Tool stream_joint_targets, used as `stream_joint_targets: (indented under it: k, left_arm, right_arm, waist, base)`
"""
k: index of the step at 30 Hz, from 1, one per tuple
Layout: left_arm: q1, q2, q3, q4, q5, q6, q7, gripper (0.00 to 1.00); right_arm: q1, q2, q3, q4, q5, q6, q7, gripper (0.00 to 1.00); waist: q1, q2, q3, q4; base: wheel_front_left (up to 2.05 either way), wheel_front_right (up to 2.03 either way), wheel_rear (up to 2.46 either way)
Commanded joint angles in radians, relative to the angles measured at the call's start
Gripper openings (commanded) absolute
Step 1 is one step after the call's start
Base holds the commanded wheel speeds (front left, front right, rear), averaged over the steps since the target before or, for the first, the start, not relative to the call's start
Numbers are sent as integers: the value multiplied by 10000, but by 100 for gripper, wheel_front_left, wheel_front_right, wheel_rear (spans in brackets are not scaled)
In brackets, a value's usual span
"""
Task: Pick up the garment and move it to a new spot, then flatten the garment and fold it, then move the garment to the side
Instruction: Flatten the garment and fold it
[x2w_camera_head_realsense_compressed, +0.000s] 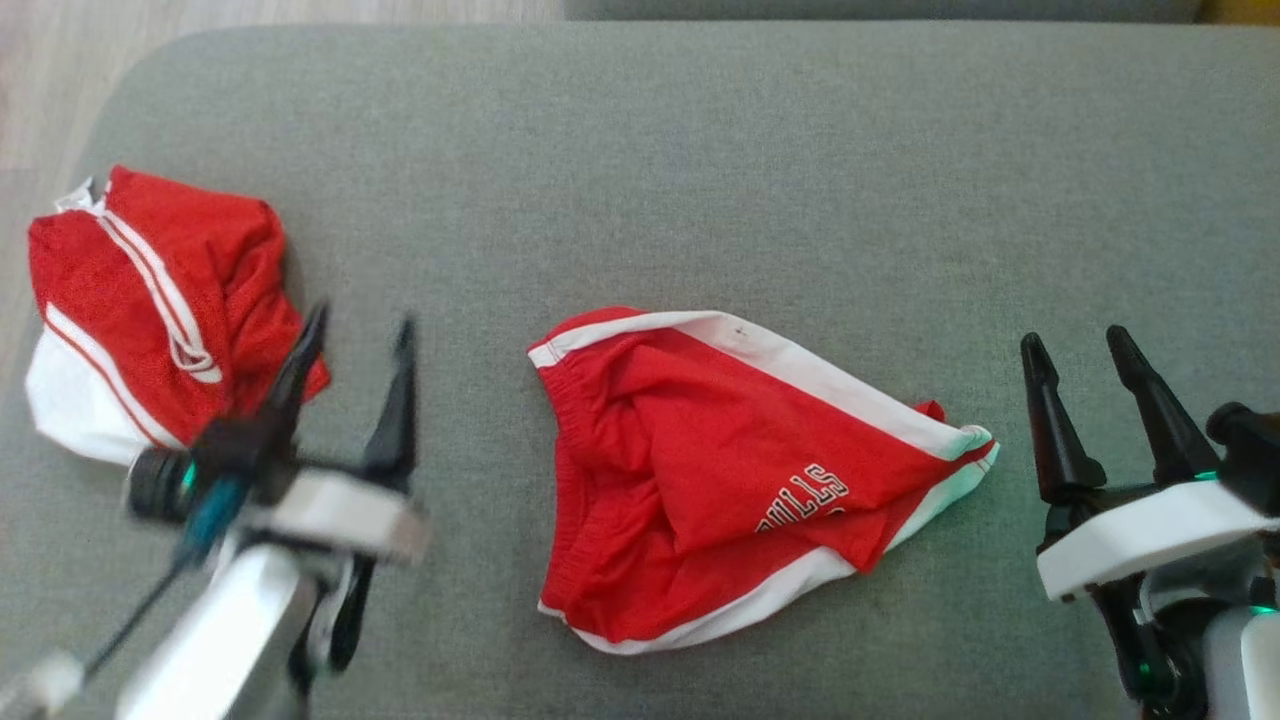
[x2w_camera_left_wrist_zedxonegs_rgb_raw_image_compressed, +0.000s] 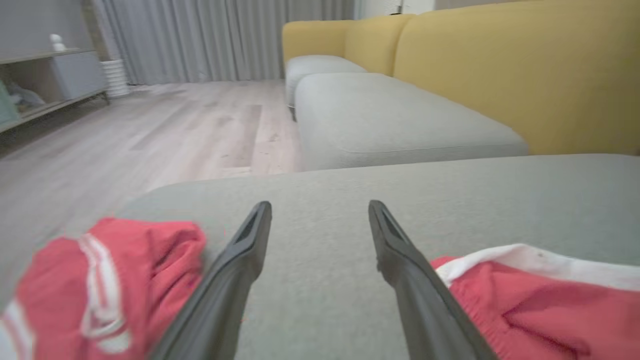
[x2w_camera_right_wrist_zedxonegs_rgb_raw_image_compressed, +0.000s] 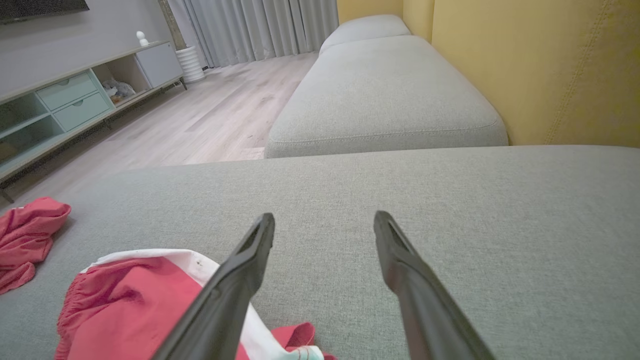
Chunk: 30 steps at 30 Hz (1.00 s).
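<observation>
You can read "ULLS" in outlined letters, tilted up to the right, on the middle red shorts (x2w_camera_head_realsense_compressed: 720, 470); a fold hides the word's start.

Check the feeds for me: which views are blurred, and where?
Head view: left gripper blurred and smeared, middle shorts and right gripper sharp. Left wrist view: crumpled shorts at lower left soft, edges smeared. Right wrist view: sharp throughout.

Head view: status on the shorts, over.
Left gripper open, empty. Right gripper open, empty. Shorts crumpled on cushion between them, untouched. Second red garment beside left gripper.
</observation>
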<state>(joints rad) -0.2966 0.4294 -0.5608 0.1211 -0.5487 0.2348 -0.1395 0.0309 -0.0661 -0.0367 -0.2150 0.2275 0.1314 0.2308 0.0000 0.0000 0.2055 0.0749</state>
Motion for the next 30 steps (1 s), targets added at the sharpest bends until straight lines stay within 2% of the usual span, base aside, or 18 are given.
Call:
stream_joint_targets:
  k: [1, 5, 9, 12, 21, 22, 23, 27, 30]
  left_arm:
    - [-1108, 44, 199, -167, -86, -244, 333, 100]
    - [-2324, -386, -497, 585, -401, -1021, 1923, 100]
    - [-3039, -791, -1070, 1550, -726, -1588, 3291, 100]
    - [-3281, -990, -1327, 2120, -956, -1901, 3937, 100]
    - [-3474, -1142, -1611, 2900, -1227, -2127, 4762, 98]
    - [-3498, -1153, -1632, 2930, -1226, -2147, 4769, 44]
    - [-3516, -1168, -1651, 2956, -1236, -2178, 4774, 0]
    - [-3569, -1218, -1736, 3005, -1198, -2241, 4699, 0]
    - [-3563, -1238, -1770, 2991, -1159, -2228, 4585, 0]
  right_arm:
    - [-391, -160, 263, -422, -47, -7, 41, 100]
    - [-505, -241, 342, -418, -7, -7, 75, 100]
    - [-524, -274, 324, -368, 26, -7, 91, 100]
    - [-540, -279, 303, -342, 50, -7, 62, 100]
    - [-518, -240, 247, -252, 83, -7, 105, 100]
    - [-511, -241, 228, -212, 80, -7, 167, 100]
    - [-494, -249, 199, -156, 67, -7, 247, 100]
    - [-275, -447, 251, 190, 29, -7, 863, 100]
    - [-37, -699, 735, 371, 157, -7, 1419, 100]
  waist:
    - [0, 0, 185, -64]
    - [0, 0, 504, -201]
    - [0, 0, 744, -385]
    - [0, 0, 860, -492]
    - [0, 0, 985, -580]
    - [0, 0, 1000, -574]
    - [0, 0, 1009, -566]
    - [0, 0, 1024, -503]
    - [0, 0, 1029, -441]
  base:
    - [0, 0, 0]
    - [0, 0, 0]
    - [0, 0, 0]
    - [0, 0, 0]
    - [0, 0, 0]
    - [0, 0, 0]
    - [0, 0, 0]
    - [0, 0, 0]
    - [0, 0, 0]
